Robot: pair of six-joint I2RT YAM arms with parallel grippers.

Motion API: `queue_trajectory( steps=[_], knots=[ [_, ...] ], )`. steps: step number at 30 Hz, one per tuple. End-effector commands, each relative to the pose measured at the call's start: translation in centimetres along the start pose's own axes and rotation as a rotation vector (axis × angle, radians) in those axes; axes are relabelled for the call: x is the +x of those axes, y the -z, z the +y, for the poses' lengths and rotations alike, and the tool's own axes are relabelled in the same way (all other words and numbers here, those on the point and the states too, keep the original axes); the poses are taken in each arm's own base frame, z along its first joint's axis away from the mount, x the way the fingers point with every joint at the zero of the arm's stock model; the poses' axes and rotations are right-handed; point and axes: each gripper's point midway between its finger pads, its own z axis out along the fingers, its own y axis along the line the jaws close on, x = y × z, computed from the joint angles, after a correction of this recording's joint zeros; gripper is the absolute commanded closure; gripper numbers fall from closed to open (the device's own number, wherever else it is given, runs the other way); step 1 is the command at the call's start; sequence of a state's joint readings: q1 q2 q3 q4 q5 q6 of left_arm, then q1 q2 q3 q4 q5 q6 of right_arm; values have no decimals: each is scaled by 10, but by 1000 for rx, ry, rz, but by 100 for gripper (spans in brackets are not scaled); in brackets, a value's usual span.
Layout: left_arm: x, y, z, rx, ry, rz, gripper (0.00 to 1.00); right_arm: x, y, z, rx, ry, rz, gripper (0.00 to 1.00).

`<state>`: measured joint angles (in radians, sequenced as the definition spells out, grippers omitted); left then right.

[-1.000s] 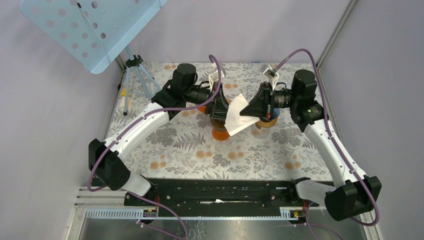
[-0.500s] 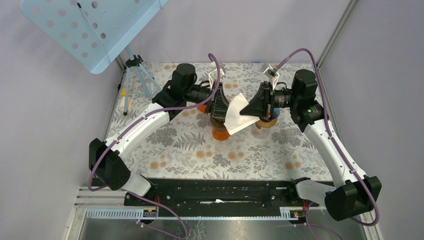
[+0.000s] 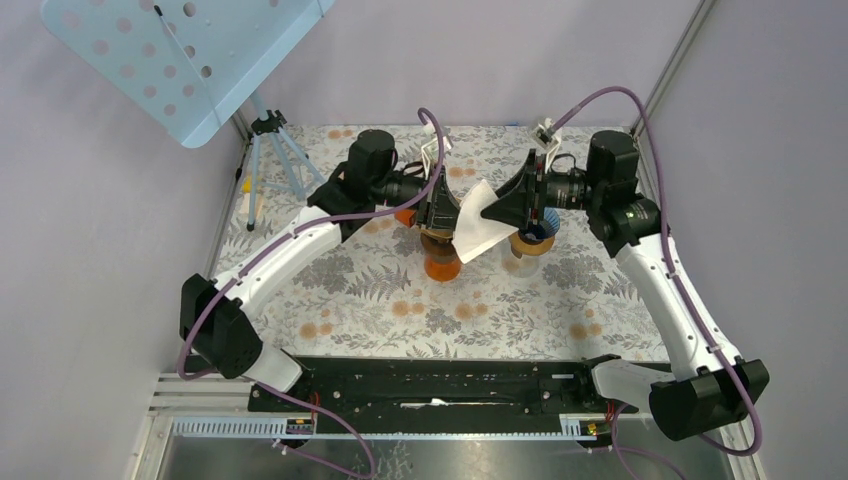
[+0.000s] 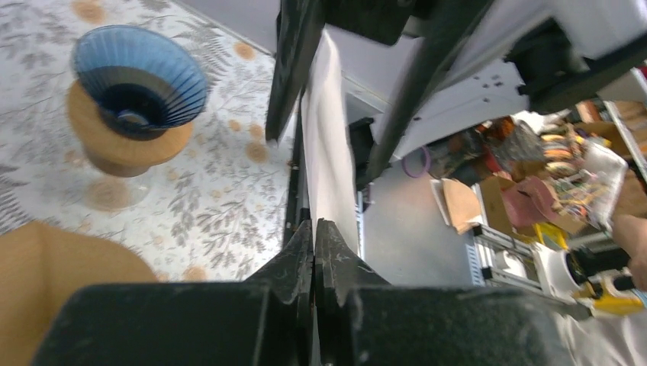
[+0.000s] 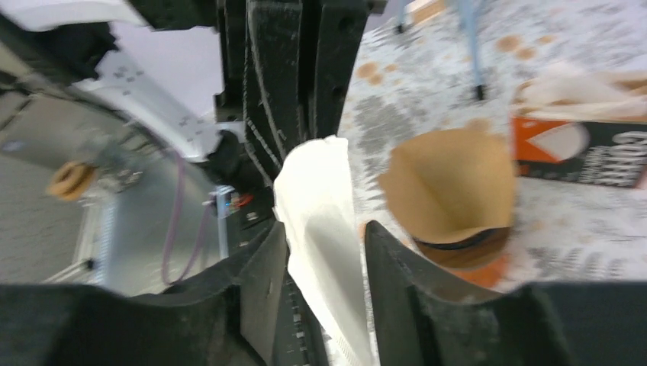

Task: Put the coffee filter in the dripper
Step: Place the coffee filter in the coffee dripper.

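With the left fingers (image 4: 294, 263) pinching the coffee filter (image 3: 478, 222) in mid-air and the right fingers (image 5: 255, 278) standing spread around it, the sheet (gripped on one side only) is risking flopping or creasing short of the dripper (image 4: 141, 80). The filter is looking like thin, limp white paper, the dripper like a glossy, ribbed blue cone.

My left gripper (image 4: 313, 225) is showing matt black plastic, faintly grainy. The coffee filter (image 4: 329, 152) is looking like thin white paper, matt and smooth. At the upper left of the left wrist view the dripper (image 4: 145, 76) is gleaming glossy blue, finely ribbed, its collar (image 4: 99, 149) looking like pale, matt wood.
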<state>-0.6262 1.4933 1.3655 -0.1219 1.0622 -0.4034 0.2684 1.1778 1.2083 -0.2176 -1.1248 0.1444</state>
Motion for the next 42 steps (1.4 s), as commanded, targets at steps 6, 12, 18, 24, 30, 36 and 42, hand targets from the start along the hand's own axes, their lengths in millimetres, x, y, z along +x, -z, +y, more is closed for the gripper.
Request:
queue_trajectory(
  steps=[6,12,18,24,30,36,42],
  knots=[
    [-48,19,16,-290,-114,-124,100,-37,21,-49,388,186,-30,20],
    [-82,29,33,-453,-117,-172,100,-57,39,-63,556,236,-77,12],
    [-115,33,46,-543,-138,-253,100,-79,45,-65,609,258,-101,11],
    [-137,35,58,-595,-145,-319,100,-98,46,-62,615,275,-121,11],
    [-153,39,74,-668,-91,-374,100,-106,34,-68,645,288,-91,13],
    [-156,50,94,-779,-42,-418,100,-110,6,-74,668,350,-32,14],
    [-156,47,95,-775,50,-463,100,-105,-12,-85,724,384,21,16]
  ],
)
